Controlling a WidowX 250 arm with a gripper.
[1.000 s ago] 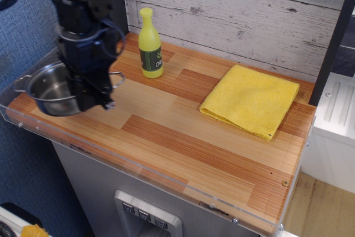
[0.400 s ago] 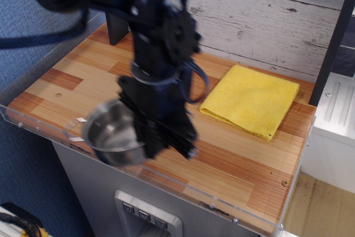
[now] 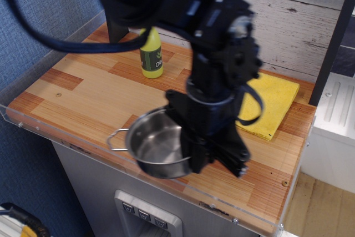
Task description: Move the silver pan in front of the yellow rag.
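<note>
The silver pan [image 3: 157,149] is round and shiny, with one wire loop handle sticking out to the left. It hangs at the front edge of the wooden counter [image 3: 77,90]. My black gripper [image 3: 195,154] is shut on the pan's right rim and holds it up; the fingertips are hidden by the gripper body. The yellow rag [image 3: 273,104] lies flat at the back right, partly hidden behind my arm. The pan is in front of and to the left of the rag.
A yellow-green bottle [image 3: 150,54] with a dark label stands at the back of the counter near the plank wall [image 3: 299,20]. A clear plastic lip [image 3: 50,131] runs along the counter's front and left edges. A white unit [image 3: 335,131] stands to the right.
My gripper has carried the pan from the counter's far left diagonally to the middle of the front edge. The bottle, hidden a moment ago, shows again. The rag has not moved.
</note>
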